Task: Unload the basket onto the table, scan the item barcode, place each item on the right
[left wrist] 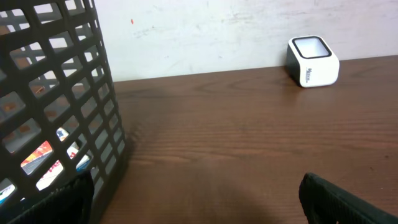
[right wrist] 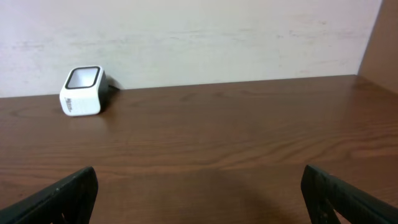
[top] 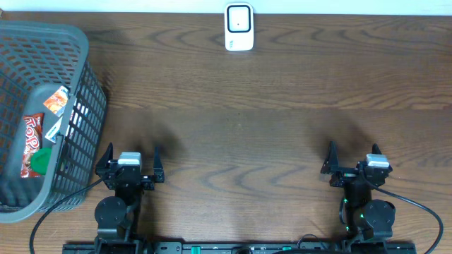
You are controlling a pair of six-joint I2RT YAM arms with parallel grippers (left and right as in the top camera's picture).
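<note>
Both hands, left (top: 131,156) and right (top: 352,156), sit with fingers wide apart and empty at the near edge. The red foil snack packet (top: 30,144) lies in the grey plastic mesh basket (top: 78,42) on the left. It looks light, crinkly and slippery, so I'd pinch its sealed end.

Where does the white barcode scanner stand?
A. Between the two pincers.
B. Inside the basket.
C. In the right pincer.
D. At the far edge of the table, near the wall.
D: the scanner stands alone at the table's far edge near the wall, well apart from the basket.
</note>
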